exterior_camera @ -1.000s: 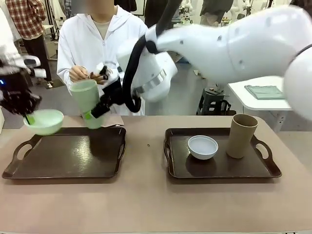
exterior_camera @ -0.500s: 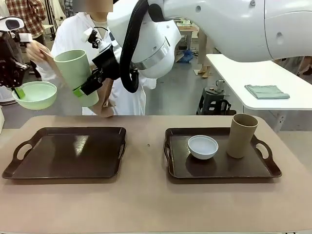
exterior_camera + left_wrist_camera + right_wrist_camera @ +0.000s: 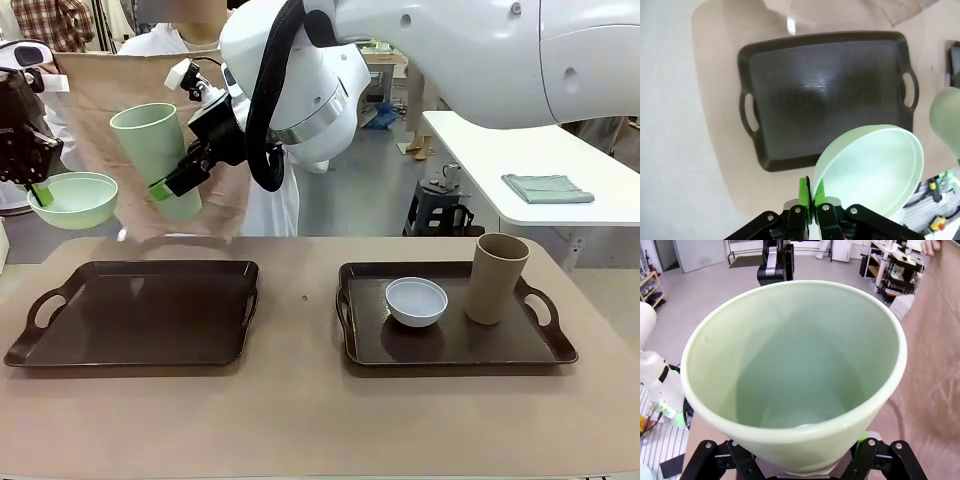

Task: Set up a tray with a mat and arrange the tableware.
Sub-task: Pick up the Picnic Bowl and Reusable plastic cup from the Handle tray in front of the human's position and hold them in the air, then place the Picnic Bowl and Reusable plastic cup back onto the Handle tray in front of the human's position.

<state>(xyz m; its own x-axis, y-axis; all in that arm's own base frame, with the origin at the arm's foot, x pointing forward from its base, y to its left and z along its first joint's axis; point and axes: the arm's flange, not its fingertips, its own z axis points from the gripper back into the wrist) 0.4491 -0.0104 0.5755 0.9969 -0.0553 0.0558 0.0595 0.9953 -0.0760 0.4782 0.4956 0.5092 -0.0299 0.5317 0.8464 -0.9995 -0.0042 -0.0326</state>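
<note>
My left gripper (image 3: 40, 192) is shut on the rim of the mint green bowl (image 3: 72, 198), holding it in the air above the left part of the empty left tray (image 3: 140, 312). The left wrist view looks down past the bowl (image 3: 870, 170) and the pinching fingertips (image 3: 814, 197) onto that tray (image 3: 825, 95). My right gripper (image 3: 172, 180) grips the pale green cup (image 3: 155, 150), held tilted above the tray's far edge. The cup (image 3: 795, 375) hides part of its fingers. Behind the cup, the person holds a tan mat (image 3: 110, 90) spread out. On the right tray (image 3: 360, 345) are a pale bowl (image 3: 416, 301) and a tan cup (image 3: 495, 278).
The person stands at the far side behind the left tray, one hand (image 3: 930, 246) at the mat's top edge (image 3: 935, 340). A white side table (image 3: 540, 190) with a folded grey cloth (image 3: 545, 187) is at the back right. Bare tabletop (image 3: 300, 410) lies in front of both trays.
Both grippers rose with the bowl and the cup, then held still. The person lifted the mat off the table's far edge and spread it out behind the cup.
</note>
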